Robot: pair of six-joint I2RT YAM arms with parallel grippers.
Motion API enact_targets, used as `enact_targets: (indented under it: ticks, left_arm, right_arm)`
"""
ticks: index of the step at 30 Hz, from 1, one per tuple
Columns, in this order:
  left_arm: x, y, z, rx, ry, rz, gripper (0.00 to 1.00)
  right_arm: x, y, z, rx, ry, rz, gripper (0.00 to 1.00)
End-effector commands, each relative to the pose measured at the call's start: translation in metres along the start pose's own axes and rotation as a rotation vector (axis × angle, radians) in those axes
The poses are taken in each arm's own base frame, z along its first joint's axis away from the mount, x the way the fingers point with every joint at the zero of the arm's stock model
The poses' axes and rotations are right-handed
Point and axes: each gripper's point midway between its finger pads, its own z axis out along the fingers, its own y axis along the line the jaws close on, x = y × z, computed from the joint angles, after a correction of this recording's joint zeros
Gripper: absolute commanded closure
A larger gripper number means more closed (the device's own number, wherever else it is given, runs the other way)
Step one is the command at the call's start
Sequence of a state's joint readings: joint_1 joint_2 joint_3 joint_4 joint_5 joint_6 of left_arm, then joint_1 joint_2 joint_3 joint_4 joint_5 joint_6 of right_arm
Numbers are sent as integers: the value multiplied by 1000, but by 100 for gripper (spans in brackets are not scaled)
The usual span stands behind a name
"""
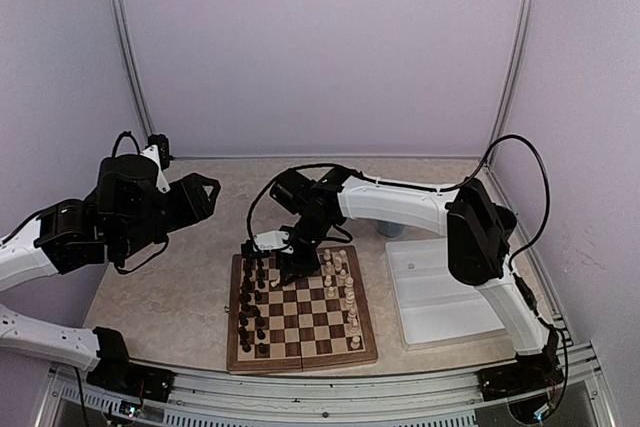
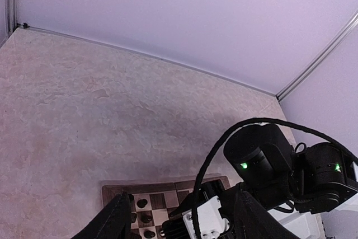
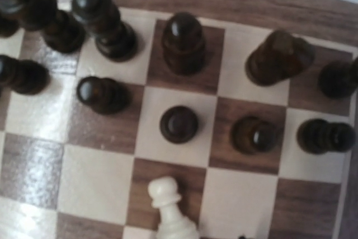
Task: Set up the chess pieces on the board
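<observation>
Cream pawn [image 3: 168, 208] at 3 o'clock of a dark pawn [image 3: 179, 124], near the board [image 1: 305, 360]'s 11 o'clock corner; right gripper [image 1: 290, 267] overhead, spread or pinching I cannot tell; left gripper [image 1: 205, 190] spread, parked aside; I favour a straight vertical move, sparing neighbours.

— Where are we?
— We'd say a robot lab cell: plain pale panels [image 1: 320, 47] in metal framing [image 1: 127, 47] enclose our table [image 1: 170, 287]; arm bases [image 1: 120, 372] bolt to a rail [image 1: 330, 389] at six o'clock.

Cream chess pieces [image 1: 349, 299] stand upright on the board [image 1: 300, 362].
</observation>
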State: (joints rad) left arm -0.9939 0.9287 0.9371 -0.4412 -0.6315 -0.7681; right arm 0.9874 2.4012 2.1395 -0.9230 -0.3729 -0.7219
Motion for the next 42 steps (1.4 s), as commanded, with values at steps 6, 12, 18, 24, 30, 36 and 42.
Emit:
enact_targets:
  ticks: [6,12,18,24,30,36,42]
  left_arm:
    - [0,0,2,-2,-2,7,37]
    - [2,2,3,-7,1,5,37]
    - [4,4,5,-8,4,4,37]
    - [4,3,14,-3,14,12,37]
    - [4,8,38,50,28,-13,37]
    - [10,-33,47,297,56,-60,40]
    - [28,-82,49,528,126,-104,41]
  right_arm:
    - [1,8,20,-54,7,-30,57]
    - [3,14,26,-67,20,-43,64]
    - [8,16,26,-69,46,-38,79]
    - [12,24,5,-53,55,-22,91]
    - [-31,22,-76,-16,-160,20,94]
    - [-61,14,-165,22,-419,100,96]
    - [-59,10,-197,70,-498,143,95]
